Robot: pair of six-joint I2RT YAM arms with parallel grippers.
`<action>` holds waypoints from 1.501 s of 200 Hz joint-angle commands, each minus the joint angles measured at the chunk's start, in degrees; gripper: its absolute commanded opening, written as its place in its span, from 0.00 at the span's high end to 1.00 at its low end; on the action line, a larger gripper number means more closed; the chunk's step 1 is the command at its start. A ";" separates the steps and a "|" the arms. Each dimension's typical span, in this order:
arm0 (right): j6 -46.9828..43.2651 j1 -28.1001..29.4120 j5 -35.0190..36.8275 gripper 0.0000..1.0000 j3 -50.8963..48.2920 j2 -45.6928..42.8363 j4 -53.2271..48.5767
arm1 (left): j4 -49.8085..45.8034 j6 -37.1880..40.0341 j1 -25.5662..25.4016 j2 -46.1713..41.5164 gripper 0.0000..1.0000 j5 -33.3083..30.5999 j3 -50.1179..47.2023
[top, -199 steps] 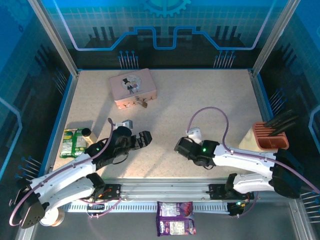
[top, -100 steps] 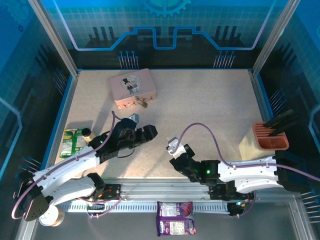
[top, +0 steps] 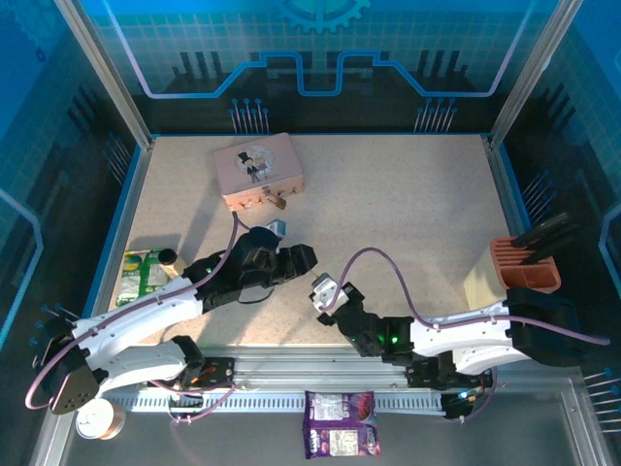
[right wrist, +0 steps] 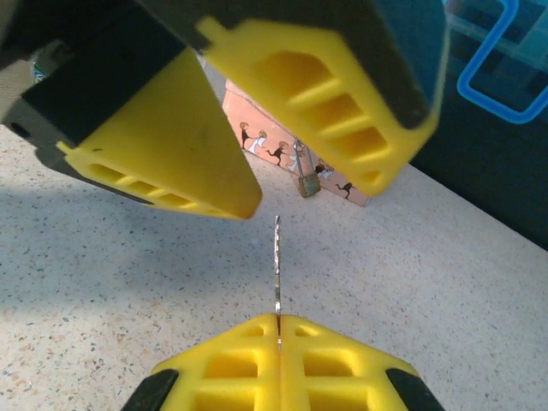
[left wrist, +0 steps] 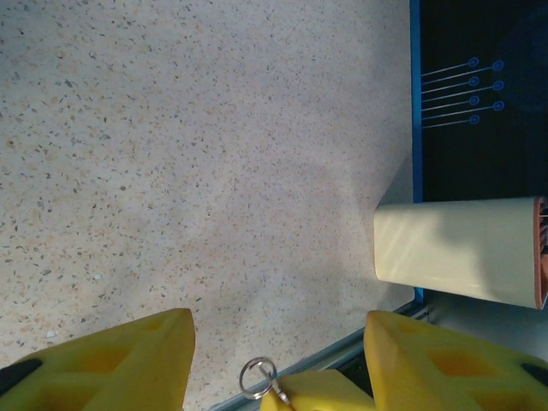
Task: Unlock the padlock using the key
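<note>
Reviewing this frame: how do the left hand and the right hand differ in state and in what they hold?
The left hand has its yellow fingers apart; the right hand has them pressed together. The right hand pinches the key, which sticks out from its tip; the left hand grips nothing, its fingers either side of that tip. Both have yellow fingers and face each other above the table.
</note>
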 commanded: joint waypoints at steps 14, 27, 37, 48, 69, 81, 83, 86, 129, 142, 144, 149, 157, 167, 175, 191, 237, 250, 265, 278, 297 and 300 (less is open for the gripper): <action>-3.61 1.38 2.86 1.00 1.70 1.17 7.94 | -2.01 0.43 -0.34 -0.04 0.47 0.19 2.47; -3.73 1.38 3.40 1.00 1.78 1.54 8.51 | -2.14 0.11 -0.32 -0.30 0.49 0.30 2.29; -4.27 1.35 4.14 1.00 1.70 1.97 9.67 | -2.21 0.00 -0.44 -0.39 0.50 0.34 2.30; -4.89 1.38 4.69 1.00 1.58 2.42 11.07 | -2.32 -0.02 -0.41 -0.51 0.51 0.43 2.32; -5.69 1.38 5.01 1.00 1.68 3.14 12.47 | -2.44 -0.24 -0.38 -0.55 0.54 0.43 2.22; -6.00 1.38 5.21 1.00 1.70 3.55 13.14 | -2.59 -0.37 -0.44 -0.48 0.57 0.53 2.26; -6.05 1.38 5.33 1.00 1.70 3.58 13.22 | -2.59 -0.37 -0.39 -0.48 0.57 0.55 2.26; -6.25 1.34 5.34 1.00 1.68 3.68 13.50 | -2.59 -0.38 -0.37 -0.52 0.57 0.60 2.21; -7.13 1.38 5.88 1.00 1.41 4.50 15.53 | -3.42 -0.44 -0.38 -0.92 0.66 -0.14 2.32; -7.21 1.34 5.85 1.00 1.34 4.42 15.53 | -3.59 -0.38 -0.37 -0.92 0.69 -0.28 2.38; -7.21 1.37 5.89 1.00 1.30 4.41 15.55 | -3.63 -0.37 -0.37 -0.96 0.70 -0.31 2.38; -7.22 1.38 5.88 1.00 1.27 4.44 15.59 | -3.64 -0.38 -0.44 -1.00 0.71 -0.29 2.41; -7.22 1.36 5.92 1.00 1.22 4.41 15.61 | -3.72 -0.39 -0.37 -1.00 0.72 -0.44 2.41; -7.30 1.38 5.99 1.00 1.16 4.55 15.60 | -3.73 -0.37 -0.40 -1.00 0.75 -0.47 2.43; -7.30 1.38 6.09 1.00 1.26 4.55 15.69 | -3.78 -0.40 -0.39 -1.03 0.76 -0.56 2.48; -7.39 1.31 6.11 1.00 1.20 4.74 15.71 | -3.75 -0.48 -0.37 -1.00 0.78 -0.59 2.54; -7.55 1.46 6.09 1.00 1.69 5.63 15.33 | -3.54 -0.35 -0.38 -0.92 0.92 -0.59 2.75; -7.57 1.44 6.15 1.00 1.90 5.71 15.11 | -3.56 -0.22 -0.38 -0.75 0.95 -0.63 2.89; -7.48 1.47 6.33 1.00 2.10 5.67 14.57 | -3.60 0.26 -0.38 -0.49 0.98 -0.95 3.05; -6.78 1.54 7.36 0.91 2.34 5.19 14.09 | -3.74 0.97 -0.37 -0.32 1.00 -1.62 3.25; -3.25 1.65 5.47 0.66 2.43 0.76 7.77 | -4.14 4.23 -0.16 -0.55 1.00 -3.76 3.78; -1.94 1.58 4.65 0.64 2.57 -0.52 5.43 | -3.89 5.15 -0.14 -0.68 1.00 -3.98 3.78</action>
